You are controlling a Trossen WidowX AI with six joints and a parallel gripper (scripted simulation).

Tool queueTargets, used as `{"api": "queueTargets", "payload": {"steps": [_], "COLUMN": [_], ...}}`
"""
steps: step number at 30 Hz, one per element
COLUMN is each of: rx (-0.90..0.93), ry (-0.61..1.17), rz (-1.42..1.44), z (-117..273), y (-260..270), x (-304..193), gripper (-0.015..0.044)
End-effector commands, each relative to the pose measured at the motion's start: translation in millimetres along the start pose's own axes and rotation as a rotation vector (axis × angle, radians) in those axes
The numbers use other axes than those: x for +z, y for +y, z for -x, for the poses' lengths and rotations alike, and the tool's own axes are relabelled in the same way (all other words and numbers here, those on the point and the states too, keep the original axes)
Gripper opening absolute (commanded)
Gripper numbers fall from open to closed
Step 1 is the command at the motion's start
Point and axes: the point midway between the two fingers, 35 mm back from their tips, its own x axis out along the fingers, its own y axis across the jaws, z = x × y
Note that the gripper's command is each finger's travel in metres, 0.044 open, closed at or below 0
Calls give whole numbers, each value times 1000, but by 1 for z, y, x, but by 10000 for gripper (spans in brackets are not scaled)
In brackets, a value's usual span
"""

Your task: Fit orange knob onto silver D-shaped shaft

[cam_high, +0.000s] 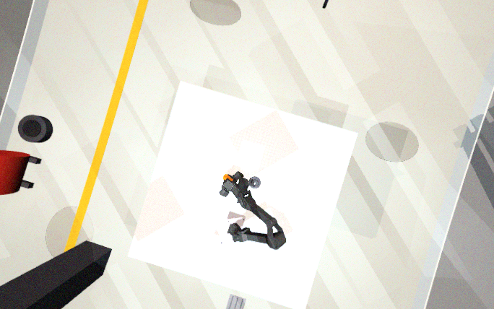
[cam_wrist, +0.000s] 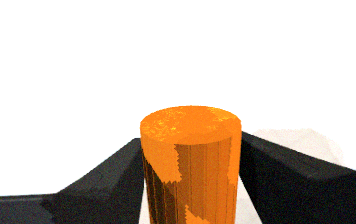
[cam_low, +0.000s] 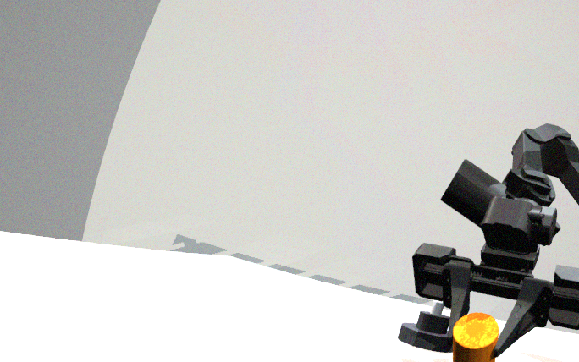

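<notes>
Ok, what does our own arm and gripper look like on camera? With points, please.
The arm (cam_high: 258,211) (cam_low: 528,147) is dark grey to black, with angular joint housings and slim links. The gripper (cam_high: 227,177) (cam_low: 477,348) (cam_wrist: 188,143) matches, with two tapering wedge-shaped fingers on a crossbar. I can make out no cables or markings.

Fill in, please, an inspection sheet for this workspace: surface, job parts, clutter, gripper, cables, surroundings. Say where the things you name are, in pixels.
Surface: white table (cam_high: 196,120) (cam_low: 128,307), pinkish patches on it.
Job parts: orange knob (cam_high: 227,177) (cam_low: 474,332) (cam_wrist: 192,125) off the shaft; its hole is not visible. Pedestal (cam_high: 254,182) (cam_low: 422,335) stands on the table, silver shaft (cam_low: 437,307) bare; flat side cannot be told.
Clutter: nothing seen.
Gripper: jaws closed on the knob.
Cables: nothing seen.
Surroundings: yellow floor stripe (cam_high: 115,102), a red object (cam_high: 11,172) and a dark round one (cam_high: 32,128), all off the table.
</notes>
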Motion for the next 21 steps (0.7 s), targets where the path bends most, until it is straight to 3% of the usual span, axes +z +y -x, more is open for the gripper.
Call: {"api": "queueTargets", "payload": {"steps": [1, 21], "rx": [1, 5], "ry": [-59, -334], "rz": [7, 9], "z": [3, 13], "y": [2, 2], "x": [-4, -19], "gripper": [179, 179]}}
